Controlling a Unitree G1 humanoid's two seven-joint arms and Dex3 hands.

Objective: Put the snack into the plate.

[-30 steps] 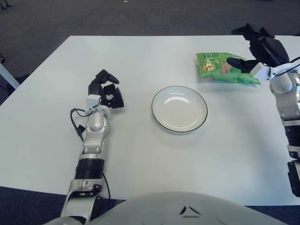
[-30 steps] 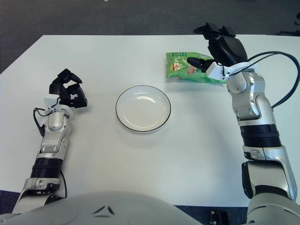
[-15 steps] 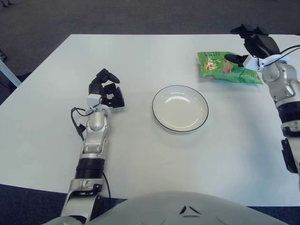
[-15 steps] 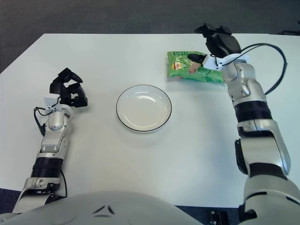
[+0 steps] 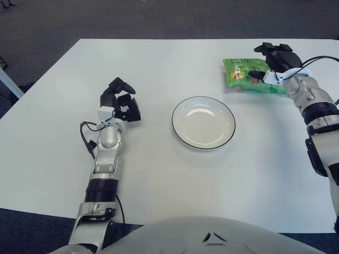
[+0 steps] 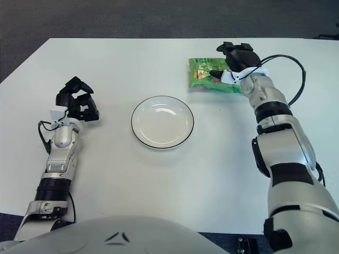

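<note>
At far right, the right hand's [image 6: 233, 59] fingers spread over the green snack bag's [image 6: 207, 74] right end, grasp unclear; its forearm stretches forward; the empty plate [image 6: 162, 121] sits centre; left hand [image 6: 78, 103] rests curled, holding nothing, near left.

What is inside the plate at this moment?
Nothing: the plate shows only its bare white surface. The green snack bag lies on the table beyond it, its right end covered by the right hand.

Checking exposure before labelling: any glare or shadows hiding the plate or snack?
Left eye view: faint highlight streaks inside the plate, rim still clear. Right eye view: the right hand covers the snack's right end; the table is evenly lit, shadows soft.
</note>
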